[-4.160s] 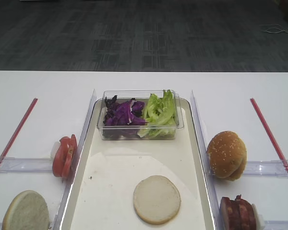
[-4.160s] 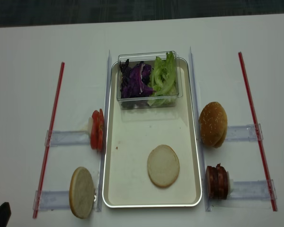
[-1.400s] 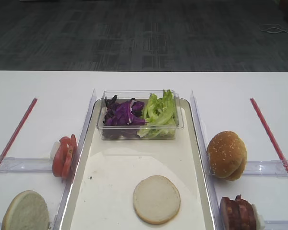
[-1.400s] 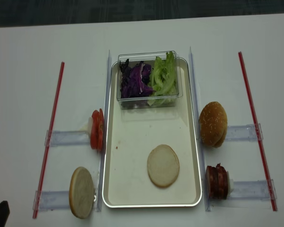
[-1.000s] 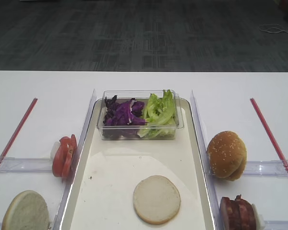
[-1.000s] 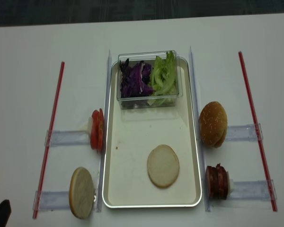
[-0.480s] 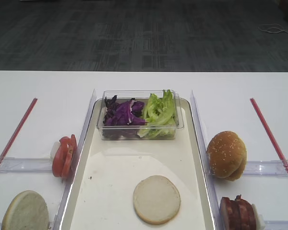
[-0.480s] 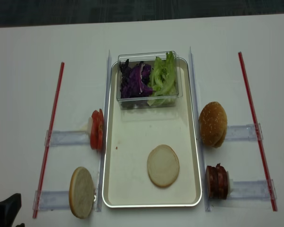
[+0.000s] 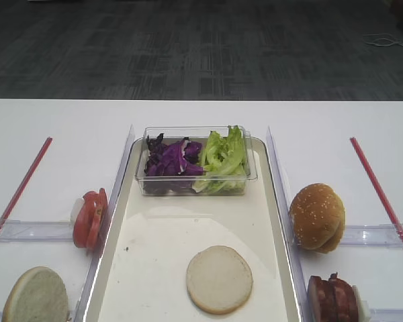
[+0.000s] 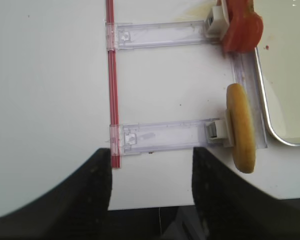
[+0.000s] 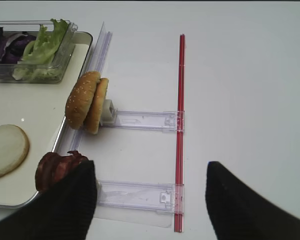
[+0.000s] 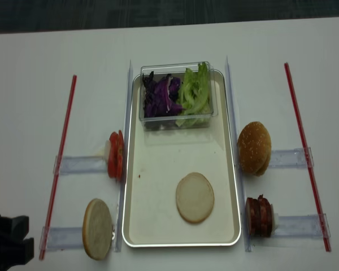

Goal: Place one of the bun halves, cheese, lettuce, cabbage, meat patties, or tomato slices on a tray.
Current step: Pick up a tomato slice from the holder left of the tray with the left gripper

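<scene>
My left claw (image 12: pixel 8 240) now enters near-left corner of table (image 12: pixel 34 73), jaws wide, empty. Right claw (image 11: pixel 150 200) open too, holding nothing. One bun half (image 12: pixel 195 197) lies on tray (image 12: pixel 158 164); tomato slices (image 12: pixel 115 154) wait in left rack, likely next.

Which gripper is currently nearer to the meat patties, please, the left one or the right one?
The right. The right gripper hangs open high above the table, on the same side as the meat patties. The left gripper is open beyond the tray, by the flat bun half.
</scene>
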